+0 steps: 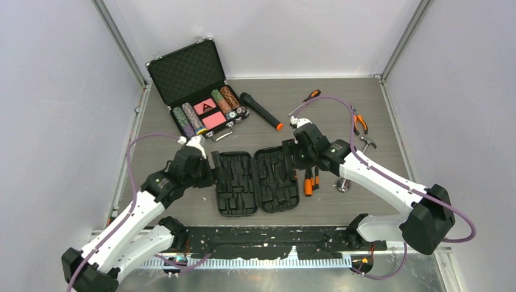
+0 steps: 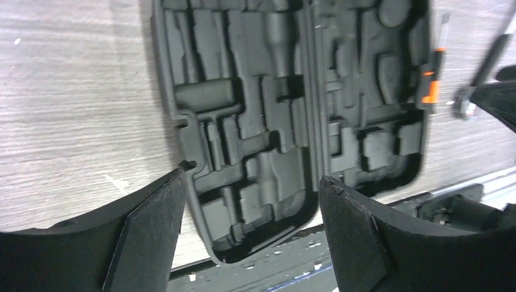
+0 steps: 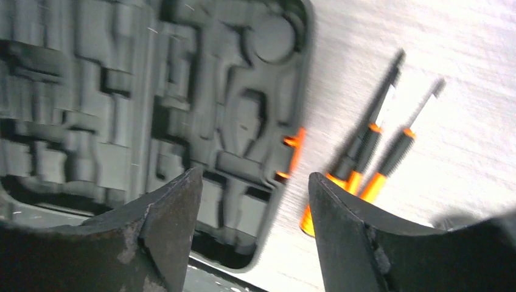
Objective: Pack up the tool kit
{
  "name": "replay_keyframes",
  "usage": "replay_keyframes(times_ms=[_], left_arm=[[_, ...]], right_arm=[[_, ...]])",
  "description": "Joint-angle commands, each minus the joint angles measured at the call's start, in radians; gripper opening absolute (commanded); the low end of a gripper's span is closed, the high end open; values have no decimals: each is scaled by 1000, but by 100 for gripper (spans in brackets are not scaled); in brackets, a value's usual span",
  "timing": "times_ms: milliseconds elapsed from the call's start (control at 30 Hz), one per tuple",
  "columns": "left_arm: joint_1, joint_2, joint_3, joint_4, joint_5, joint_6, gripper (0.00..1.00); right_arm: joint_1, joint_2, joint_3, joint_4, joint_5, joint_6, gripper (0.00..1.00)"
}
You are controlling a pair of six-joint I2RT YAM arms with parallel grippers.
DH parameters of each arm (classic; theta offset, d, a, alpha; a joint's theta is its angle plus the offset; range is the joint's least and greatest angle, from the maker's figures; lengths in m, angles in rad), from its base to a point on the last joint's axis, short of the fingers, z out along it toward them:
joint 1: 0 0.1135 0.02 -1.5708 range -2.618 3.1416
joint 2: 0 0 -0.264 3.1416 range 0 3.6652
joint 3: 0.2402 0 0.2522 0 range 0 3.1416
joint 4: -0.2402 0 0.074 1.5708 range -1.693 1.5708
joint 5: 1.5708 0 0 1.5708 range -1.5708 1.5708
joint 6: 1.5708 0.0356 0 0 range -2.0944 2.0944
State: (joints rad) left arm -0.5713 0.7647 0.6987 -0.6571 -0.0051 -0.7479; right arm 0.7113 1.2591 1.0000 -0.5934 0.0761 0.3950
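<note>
In the middle of the table (image 1: 274, 131): the tool case (image 1: 258, 181), black, lying open and flat, hinge running near to far, moulded slots of both halves facing up.

At the far-left edge of its left half: the left gripper (image 1: 214, 169), jaws apart and clamped on nothing, that half's near end showing between them in the wrist view. Cannot tell whether either pad touches the rim.

At the right half's far-right corner: the right gripper (image 1: 292, 155), jaws likewise apart, framing the case's right rim and its small orange latch (image 3: 292, 152).

Just right of the case, flat on the table and close beside the right gripper: three orange-and-black screwdrivers (image 1: 310, 181), side by side, orange ends near.

Further right, near the right forearm: a small round metal piece (image 1: 344, 184).

Beyond that forearm, far right and well apart from the case: hammer (image 1: 367, 143), pliers (image 1: 360, 123) with orange grips, and an orange-handled screwdriver (image 1: 304, 102).

Far left: a metal-edged poker chip case (image 1: 188, 73), lid raised, rows of chips inside.

Just right of it: a black flashlight (image 1: 260, 111) with orange tip, lying slantwise, far of the tool case.
</note>
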Motion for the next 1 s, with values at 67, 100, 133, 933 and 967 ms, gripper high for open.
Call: replay_keyframes(times_ms=[67, 100, 133, 933, 967], left_arm=[[-4, 126, -33, -5, -54, 51, 76], [-5, 153, -34, 1, -57, 55, 75], [-5, 179, -38, 6, -59, 60, 72], [220, 644, 188, 171, 47, 189, 19], [224, 644, 198, 167, 51, 184, 22]], right_arm=[[-12, 13, -79, -29, 123, -1, 64], [-16, 26, -96, -14, 115, 2, 61], [-22, 34, -103, -2, 93, 4, 60], [-186, 442, 39, 228, -187, -41, 30], [-197, 445, 54, 221, -185, -47, 30]])
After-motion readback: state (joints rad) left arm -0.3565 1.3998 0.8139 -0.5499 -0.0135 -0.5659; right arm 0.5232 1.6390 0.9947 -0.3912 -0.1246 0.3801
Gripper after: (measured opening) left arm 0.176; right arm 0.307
